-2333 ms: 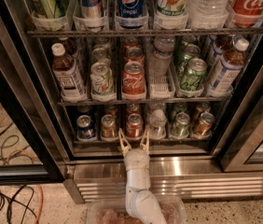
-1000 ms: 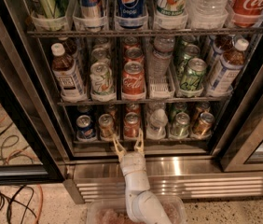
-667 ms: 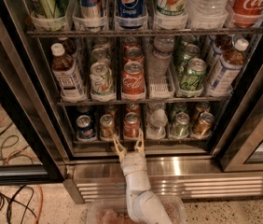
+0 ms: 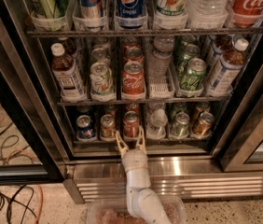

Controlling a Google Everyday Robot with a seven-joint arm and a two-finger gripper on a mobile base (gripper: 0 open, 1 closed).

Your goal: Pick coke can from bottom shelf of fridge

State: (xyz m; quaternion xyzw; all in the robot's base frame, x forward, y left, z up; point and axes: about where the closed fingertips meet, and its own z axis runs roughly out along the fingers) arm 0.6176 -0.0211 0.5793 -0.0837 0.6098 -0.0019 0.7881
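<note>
Several cans [image 4: 181, 124] fill the bottom shelf [image 4: 187, 143]; the gripper [image 4: 130, 139], spread wide, hovers before the coke can [image 4: 131, 124].

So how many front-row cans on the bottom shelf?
5: blue can, brown can, coke can, green can, gold can, left to right; others behind. End effector open before coke can.

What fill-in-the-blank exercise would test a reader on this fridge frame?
The gripper, fingers ____, hovers at the front lip of the bottom shelf. The can directly behind it is the ____ coke can. The blue-and-silver can stands at that row's ____ end, as pictured.
Missing words: open; red; left.
</note>
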